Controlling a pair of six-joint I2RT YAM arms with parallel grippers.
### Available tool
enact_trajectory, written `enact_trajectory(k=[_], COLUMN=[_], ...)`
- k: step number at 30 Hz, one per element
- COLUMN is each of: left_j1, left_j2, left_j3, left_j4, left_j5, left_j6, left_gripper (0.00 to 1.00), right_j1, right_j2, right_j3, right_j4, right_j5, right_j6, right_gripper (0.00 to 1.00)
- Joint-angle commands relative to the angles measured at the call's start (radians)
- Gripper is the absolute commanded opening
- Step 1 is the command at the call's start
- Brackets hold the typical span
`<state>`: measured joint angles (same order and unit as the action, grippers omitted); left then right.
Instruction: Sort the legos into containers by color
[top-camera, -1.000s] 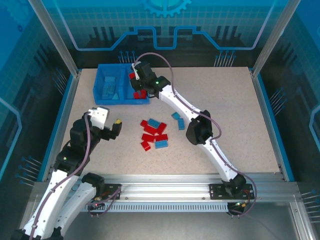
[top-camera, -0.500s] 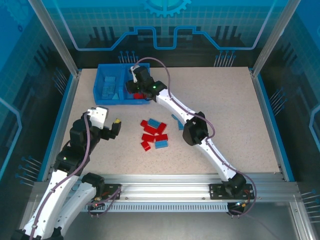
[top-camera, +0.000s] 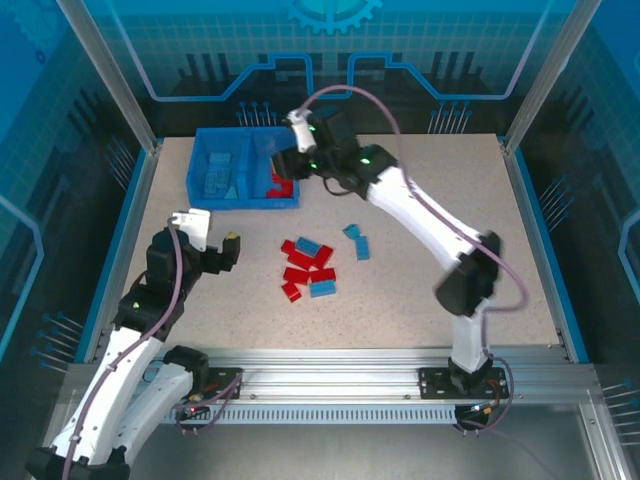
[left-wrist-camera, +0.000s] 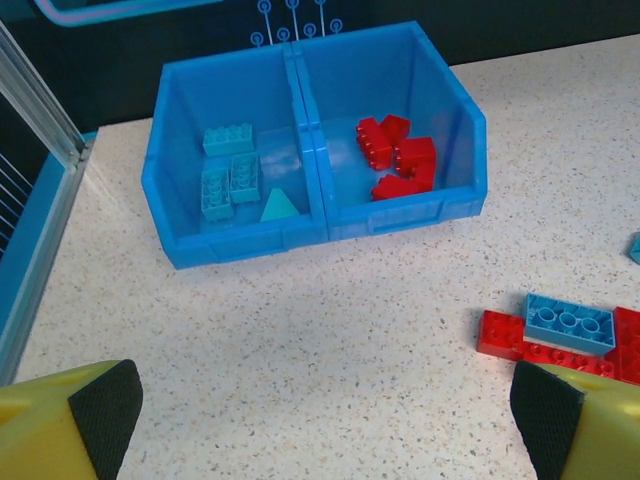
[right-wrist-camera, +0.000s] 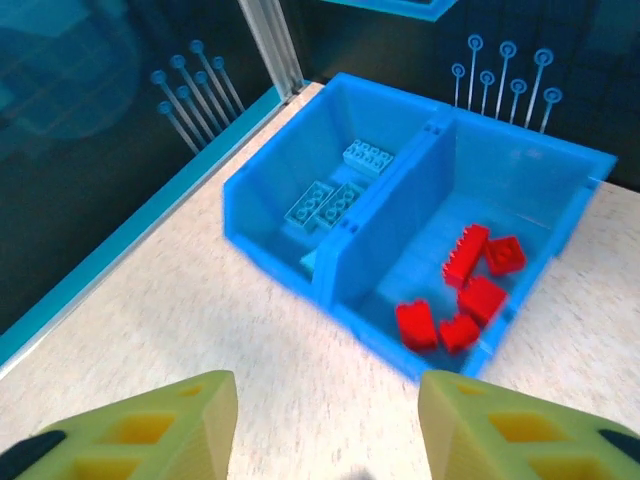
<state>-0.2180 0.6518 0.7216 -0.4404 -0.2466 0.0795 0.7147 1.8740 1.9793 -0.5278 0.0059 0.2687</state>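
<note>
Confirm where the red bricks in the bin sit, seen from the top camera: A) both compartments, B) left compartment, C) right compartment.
C: the red bricks lie in the right compartment, while the left compartment holds light blue bricks.

Both arms are built alike, with smooth white links between round black joints. On the left arm a mauve-grey left cable runs back from the fingers along the links. The right arm has a right cable of the same colour, looping up behind its fingers. A green light glows on a black joint behind the right fingers. A white box sits just behind each set of fingers. The left fingers are yellow blocks faced with black, finely textured pads. The right fingers are yellow too, with moulded recesses and black at the outer ends. Farthest from the fingers, each arm ends in a black base.
</note>
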Motion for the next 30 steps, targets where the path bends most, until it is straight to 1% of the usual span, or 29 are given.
enact_trajectory(k=[1,3,5,7,9,11,14,15,18,20,24,30], left_j1=[0.01,0.007,-0.014,-0.097,-0.221,-0.346,-0.511,-0.548,-0.622,-0.647,-0.684,-0.687], left_j2=[0.04,0.107,0.157,0.217,0.3,0.417,0.629,0.709,0.92,1.035,1.246,1.474], left_j3=[0.077,0.157,0.193,0.208,0.223,0.259,0.359,0.406,0.538,0.61,0.758,0.948], left_j4=[-0.002,-0.073,-0.084,-0.078,-0.058,-0.051,-0.052,-0.068,-0.102,-0.105,-0.129,-0.197], left_j5=[0.094,0.147,0.201,0.145,0.076,0.007,-0.087,-0.119,-0.164,-0.162,-0.164,-0.215], left_j6=[-0.132,-0.278,-0.42,-0.552,-0.671,-0.764,-0.843,-0.866,-0.918,-0.951,-0.971,-0.964], left_gripper=[0.99,0.99,0.99,0.97,0.96,0.94,0.93,0.92,0.89,0.88,0.85,0.79], right_j1=[-0.003,-0.017,-0.035,-0.059,-0.099,-0.15,-0.228,-0.252,-0.299,-0.311,-0.32,-0.324], right_j2=[-0.235,-0.371,-0.492,-0.598,-0.695,-0.776,-0.881,-0.913,-0.982,-1.02,-1.095,-1.159], right_j3=[-0.308,-0.472,-0.611,-0.734,-0.842,-0.923,-1.029,-1.059,-1.134,-1.161,-1.21,-1.235], right_j4=[0.064,0.069,0.047,0.014,-0.044,-0.097,-0.144,-0.154,-0.173,-0.199,-0.233,-0.255], right_j5=[0.01,0.058,0.115,0.177,0.241,0.261,0.243,0.232,0.186,0.18,0.164,0.097], right_j6=[-0.048,-0.028,0.005,0.052,0.122,0.195,0.258,0.274,0.308,0.334,0.365,0.362], right_gripper=[0.56,0.58,0.6,0.65,0.7,0.74,0.81,0.82,0.85,0.88,0.99,1.0])
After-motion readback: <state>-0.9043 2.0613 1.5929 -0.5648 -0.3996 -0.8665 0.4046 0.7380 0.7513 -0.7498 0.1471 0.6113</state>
